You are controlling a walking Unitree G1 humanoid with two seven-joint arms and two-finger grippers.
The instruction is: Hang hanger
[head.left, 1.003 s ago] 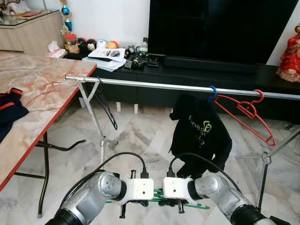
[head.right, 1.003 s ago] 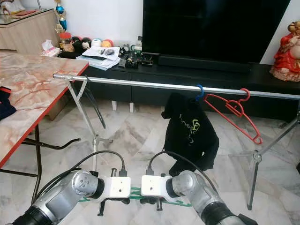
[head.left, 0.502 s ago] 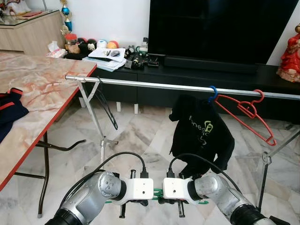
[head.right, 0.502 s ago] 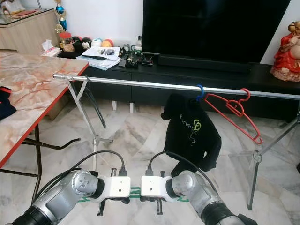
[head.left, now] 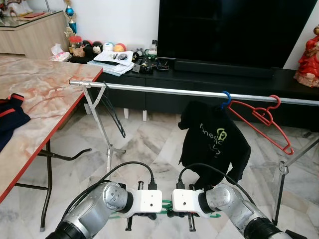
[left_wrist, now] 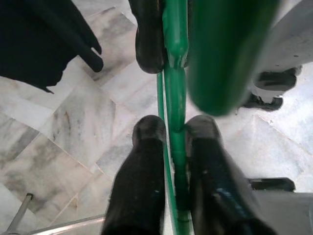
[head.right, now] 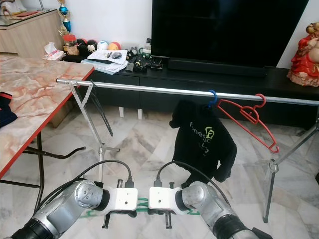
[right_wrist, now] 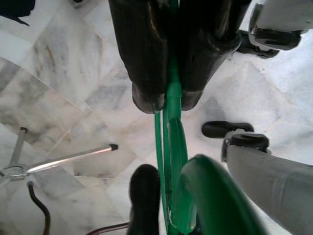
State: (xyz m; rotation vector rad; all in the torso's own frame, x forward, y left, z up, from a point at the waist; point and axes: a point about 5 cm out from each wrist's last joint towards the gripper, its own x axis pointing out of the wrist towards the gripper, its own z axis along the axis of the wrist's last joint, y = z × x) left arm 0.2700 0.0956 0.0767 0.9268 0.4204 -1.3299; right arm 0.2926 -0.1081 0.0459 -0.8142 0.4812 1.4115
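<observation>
With your left hand and right hand both clamped on the green hanger low below the rail, uneven lifting could twist it loose or snag the black hoodie.

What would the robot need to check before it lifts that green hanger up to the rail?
1. Left gripper shut on the green hanger: ok.
2. Right gripper shut on it too: ok.
3. Bare stretch of rail to the left of the black hoodie: ok.
4. Red hanger hangs off to the right, out of the way: ok.
5. Which way the green hanger's hook faces: cannot tell.
</observation>
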